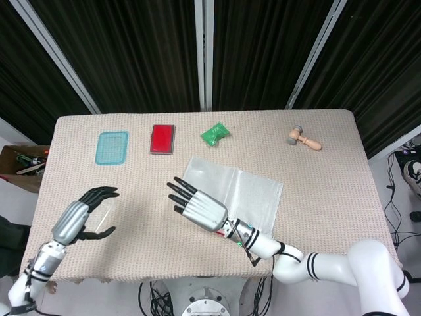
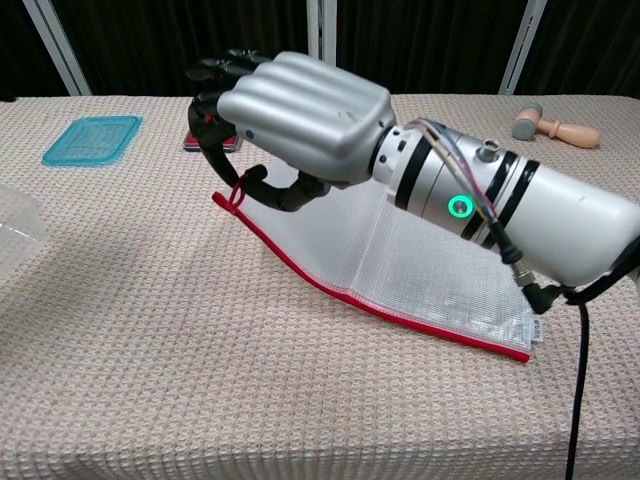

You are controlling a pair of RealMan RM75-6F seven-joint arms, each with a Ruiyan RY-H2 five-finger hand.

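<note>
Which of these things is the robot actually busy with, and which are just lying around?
In use:
right hand, lifting the mesh zip pouch by its red pull
left hand, over the clear plastic tub

Lying about:
blue lid
red box
green packet
wooden mallet

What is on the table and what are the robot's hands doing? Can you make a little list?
right hand: pinches the red pull at the corner of the mesh zipper pouch, that corner lifted off the table
left hand: fingers apart, over the clear plastic box, holding nothing
far side of table: blue lid, red case, green packet, small wooden hammer
</note>
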